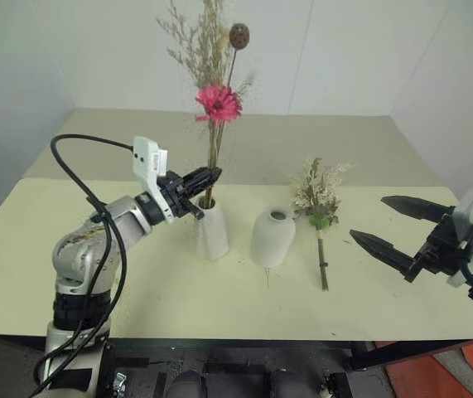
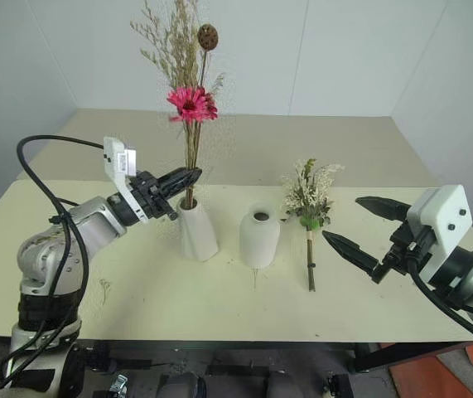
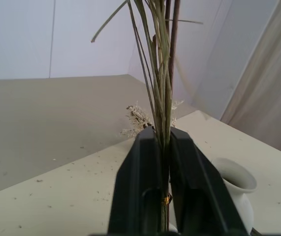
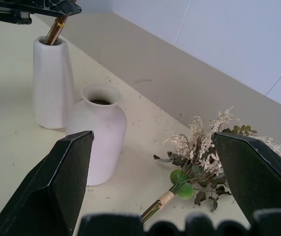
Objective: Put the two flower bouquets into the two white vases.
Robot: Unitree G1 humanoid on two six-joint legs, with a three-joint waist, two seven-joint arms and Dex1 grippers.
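Currently your left claw [image 1: 205, 182] reaches level across the tabletop [image 1: 137, 290] from the left, forearm raised off the surface, its fingers [image 3: 140, 187] pinching the stems of the pink bouquet [image 1: 216, 99] just above the mouth of the tall vase [image 1: 212, 230]. The stems stand upright with their lower ends inside that vase. Your right claw [image 2: 367, 230] hovers at the right side, pointing left toward the centre, its fingers spread wide and holding nothing. The white bouquet [image 2: 309, 203] lies flat on the tabletop between the round vase [image 2: 259, 238] and your right claw, stems toward the near edge. The round vase stands upright just beside the tall vase.
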